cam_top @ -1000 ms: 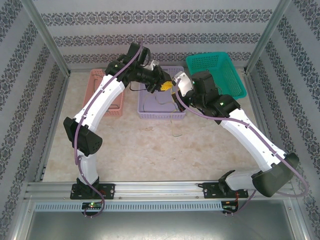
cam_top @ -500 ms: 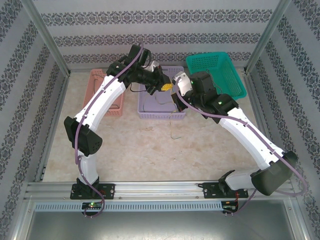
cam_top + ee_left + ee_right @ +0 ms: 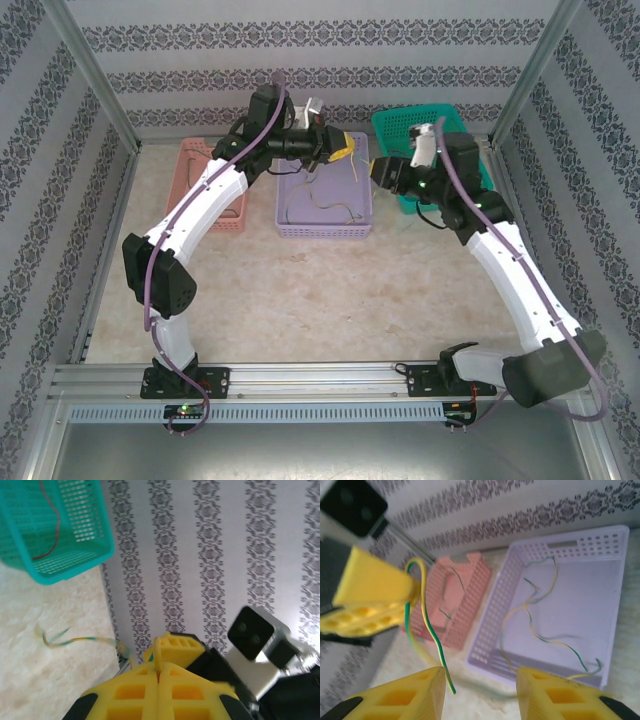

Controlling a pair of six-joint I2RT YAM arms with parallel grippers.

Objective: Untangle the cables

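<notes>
L gripper point(image 3: 343, 148) pinching yel-grn cable point(image 3: 434, 635), R gripper point(image 3: 480, 682) spread, more cables point(image 3: 540, 632) in lilac basket point(image 3: 495, 620)

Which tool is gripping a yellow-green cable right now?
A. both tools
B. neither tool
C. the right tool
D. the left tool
D: in the right wrist view the left tool is shut on the yellow-green cable, which hangs from its tips, while the right tool stands open.

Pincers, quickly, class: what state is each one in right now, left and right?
Left pincer: closed on the yellow-green cable.
Right pincer: open, holding nothing.
</notes>
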